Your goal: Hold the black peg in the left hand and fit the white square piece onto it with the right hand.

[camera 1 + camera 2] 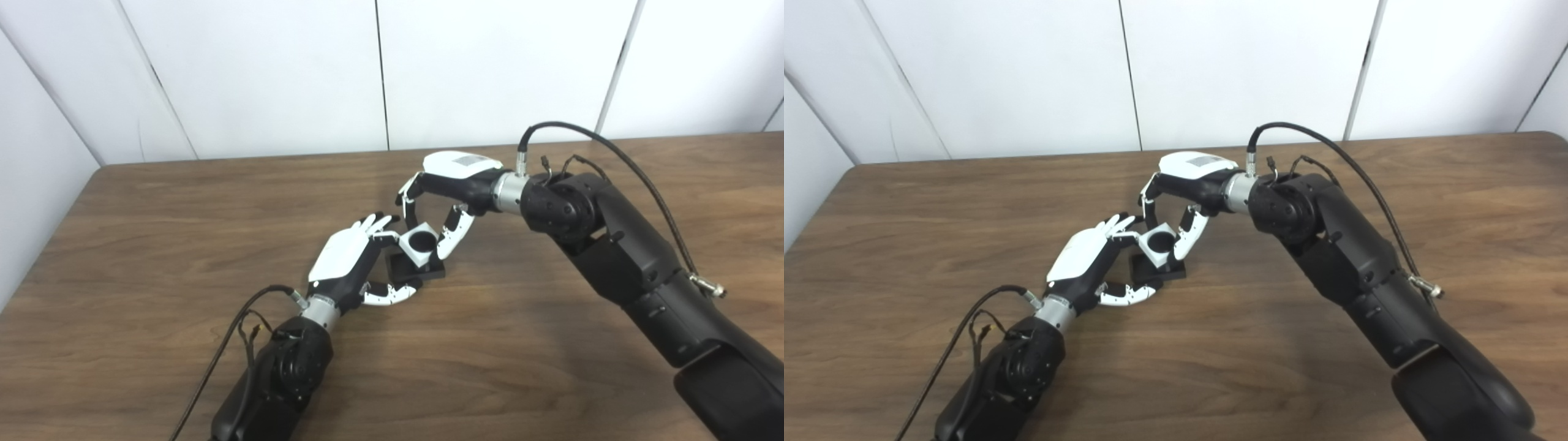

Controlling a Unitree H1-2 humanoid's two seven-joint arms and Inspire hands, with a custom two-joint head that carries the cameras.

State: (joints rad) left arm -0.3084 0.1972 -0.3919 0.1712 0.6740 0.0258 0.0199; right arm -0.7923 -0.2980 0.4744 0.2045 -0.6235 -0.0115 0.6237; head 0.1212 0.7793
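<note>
The black peg's square base (422,273) sits low over the table between my two hands. My left hand (346,257) is shut on it, fingers at its far left side and thumb (392,294) against its near edge. The white square piece (415,258) with a round hole is held up above the base, slightly tilted, and the hole looks dark inside. My right hand (450,184) reaches in from the right and is shut on the white piece, fingers behind it and thumb (454,236) on its right side. The same shows in the right eye view, with the white piece (1152,256) over the base (1159,273).
The brown wooden table (184,233) spreads around the hands. White wall panels stand behind its far edge. Black cables loop off both wrists, one at the right (588,131) and one at the left (245,312).
</note>
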